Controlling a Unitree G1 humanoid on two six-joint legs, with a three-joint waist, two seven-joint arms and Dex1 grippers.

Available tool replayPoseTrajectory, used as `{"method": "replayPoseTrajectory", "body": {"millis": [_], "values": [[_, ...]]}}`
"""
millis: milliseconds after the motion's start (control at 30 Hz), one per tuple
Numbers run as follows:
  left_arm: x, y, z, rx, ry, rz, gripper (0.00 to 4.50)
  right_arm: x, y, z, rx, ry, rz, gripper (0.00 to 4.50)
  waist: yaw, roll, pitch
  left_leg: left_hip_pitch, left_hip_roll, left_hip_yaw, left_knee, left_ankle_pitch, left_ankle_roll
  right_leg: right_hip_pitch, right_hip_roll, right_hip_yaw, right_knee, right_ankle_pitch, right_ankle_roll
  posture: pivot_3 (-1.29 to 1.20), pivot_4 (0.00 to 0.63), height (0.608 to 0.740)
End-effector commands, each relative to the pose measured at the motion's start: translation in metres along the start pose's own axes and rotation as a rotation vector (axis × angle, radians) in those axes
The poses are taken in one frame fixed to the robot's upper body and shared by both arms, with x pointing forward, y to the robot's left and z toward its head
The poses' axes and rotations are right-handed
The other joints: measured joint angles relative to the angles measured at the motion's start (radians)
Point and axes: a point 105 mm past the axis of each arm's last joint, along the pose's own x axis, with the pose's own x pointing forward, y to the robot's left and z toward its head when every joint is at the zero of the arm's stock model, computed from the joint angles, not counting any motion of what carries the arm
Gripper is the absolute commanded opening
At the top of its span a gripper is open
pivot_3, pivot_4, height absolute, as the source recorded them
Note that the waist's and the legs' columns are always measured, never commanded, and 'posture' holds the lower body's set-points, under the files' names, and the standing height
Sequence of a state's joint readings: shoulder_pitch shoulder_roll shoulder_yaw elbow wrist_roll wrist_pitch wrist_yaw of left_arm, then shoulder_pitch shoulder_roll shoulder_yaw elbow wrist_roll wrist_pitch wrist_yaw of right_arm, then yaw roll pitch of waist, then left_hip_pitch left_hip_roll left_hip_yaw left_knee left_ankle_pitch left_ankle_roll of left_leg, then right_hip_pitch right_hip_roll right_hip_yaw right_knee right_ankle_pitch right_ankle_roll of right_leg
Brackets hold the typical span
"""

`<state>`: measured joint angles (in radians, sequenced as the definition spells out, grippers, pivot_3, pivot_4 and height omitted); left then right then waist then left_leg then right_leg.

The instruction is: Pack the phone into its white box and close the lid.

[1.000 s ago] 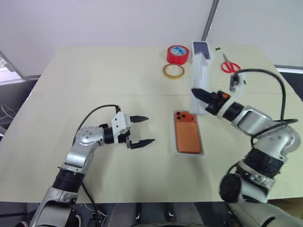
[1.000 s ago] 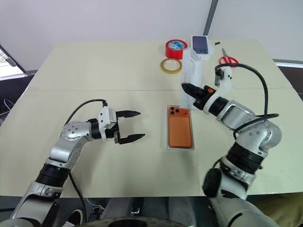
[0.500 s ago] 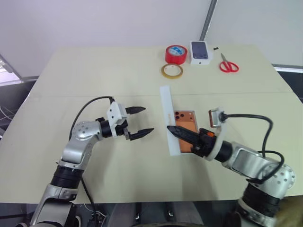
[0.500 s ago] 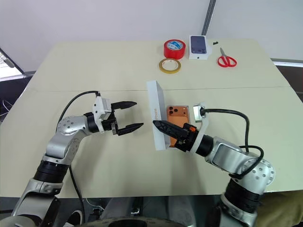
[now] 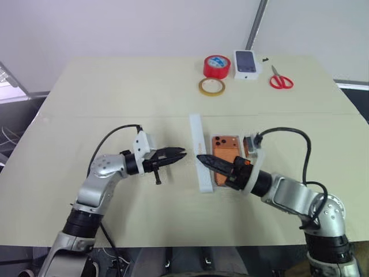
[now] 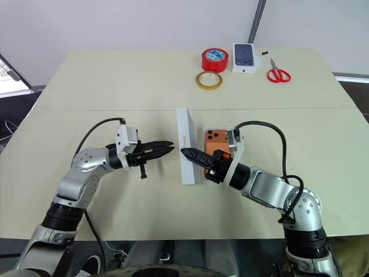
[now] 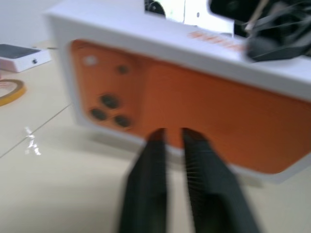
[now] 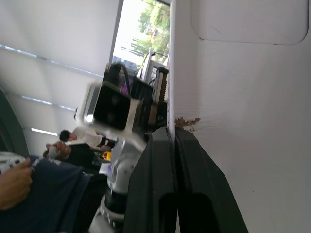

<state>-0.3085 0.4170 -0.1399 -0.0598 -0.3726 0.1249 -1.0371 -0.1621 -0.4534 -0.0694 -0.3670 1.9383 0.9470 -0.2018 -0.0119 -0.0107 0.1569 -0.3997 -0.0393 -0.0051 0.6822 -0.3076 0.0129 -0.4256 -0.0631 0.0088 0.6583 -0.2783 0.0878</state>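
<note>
- Right gripper [image 6: 187, 153]: clamped thin on one wall of the lid [image 6: 185, 147], reaching in from 4 o'clock
- Left gripper [image 6: 167, 148]: nearly shut and still closing, on nothing, aimed at the lid's printed face from 9 o'clock, just apart from it
- Likely risk: with so slight a pinch and the lid held on edge just above the table, could twist or topple flat if nudged by the closing left tips
- Further risk: if tipped over askew, could catch the rim of the white box [image 6: 203, 134] or shove it along the table [image 6: 115, 86]
- Lid: at 9 o'clock of the phone [image 6: 219, 138], long axis 6 to 12, orange picture facing 9, open side facing 3
- Phone: flat in the white box, long axis 6 to 12, lenses at 12
- Far off at 12: yellow tape ring [image 6: 208, 80], well clear
</note>
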Motion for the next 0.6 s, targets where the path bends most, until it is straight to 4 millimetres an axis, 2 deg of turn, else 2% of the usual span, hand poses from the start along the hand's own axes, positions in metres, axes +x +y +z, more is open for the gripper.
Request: {"method": "replayPoseTrajectory", "body": {"millis": [33, 100, 233, 433, 533, 600], "values": [[0.012, -0.006, 0.000, 0.031, -0.010, -0.005, 0.09, 0.005, -0.002, 0.003, 0.001, -0.002, 0.004, 0.00, 0.000, 0.000, 0.000, 0.000, 0.000, 0.000, 0.000, 0.000, 0.000, 0.000, 0.000, 0.000, 0.000, 0.000, 0.000, 0.00, 0.150, 0.740], [0.019, -0.004, -0.006, 0.044, 0.003, 0.022, 0.09, 0.006, -0.018, 0.000, -0.052, 0.026, -0.077, 0.00, 0.000, 0.000, 0.000, -0.001, 0.000, 0.000, 0.000, 0.000, 0.000, 0.000, 0.000, 0.000, -0.001, 0.000, 0.000, 0.00, 0.150, 0.740], [0.029, -0.002, -0.012, 0.009, -0.001, 0.026, 0.09, 0.007, -0.021, 0.006, -0.055, 0.006, -0.085, 0.00, 0.000, 0.000, 0.000, 0.000, 0.000, 0.000, 0.000, 0.000, 0.000, 0.000, 0.000, 0.000, -0.001, 0.000, 0.000, 0.00, 0.150, 0.740], [0.046, -0.002, -0.013, 0.004, -0.019, 0.014, 0.09, -0.006, -0.038, 0.021, -0.036, -0.066, -0.170, 0.00, 0.004, 0.000, 0.000, -0.001, 0.000, 0.000, 0.000, 0.000, 0.000, 0.001, 0.000, 0.000, -0.001, 0.000, 0.000, 0.00, 0.150, 0.740], [0.058, 0.001, -0.014, -0.008, -0.030, 0.014, 0.00, -0.018, -0.038, 0.028, -0.088, -0.065, -0.179, 0.97, 0.005, 0.000, 0.000, -0.001, 0.000, 0.000, 0.000, 0.000, 0.001, 0.001, 0.000, 0.000, -0.002, 0.000, 0.000, 0.00, 0.150, 0.740], [0.068, 0.002, -0.016, -0.018, -0.035, 0.013, 0.00, -0.031, -0.037, 0.036, -0.152, -0.062, -0.198, 1.94, 0.008, 0.000, 0.000, -0.001, 0.000, 0.000, 0.001, 0.000, 0.001, 0.001, 0.000, 0.000, -0.002, 0.000, 0.000, 0.00, 0.150, 0.740]]}}
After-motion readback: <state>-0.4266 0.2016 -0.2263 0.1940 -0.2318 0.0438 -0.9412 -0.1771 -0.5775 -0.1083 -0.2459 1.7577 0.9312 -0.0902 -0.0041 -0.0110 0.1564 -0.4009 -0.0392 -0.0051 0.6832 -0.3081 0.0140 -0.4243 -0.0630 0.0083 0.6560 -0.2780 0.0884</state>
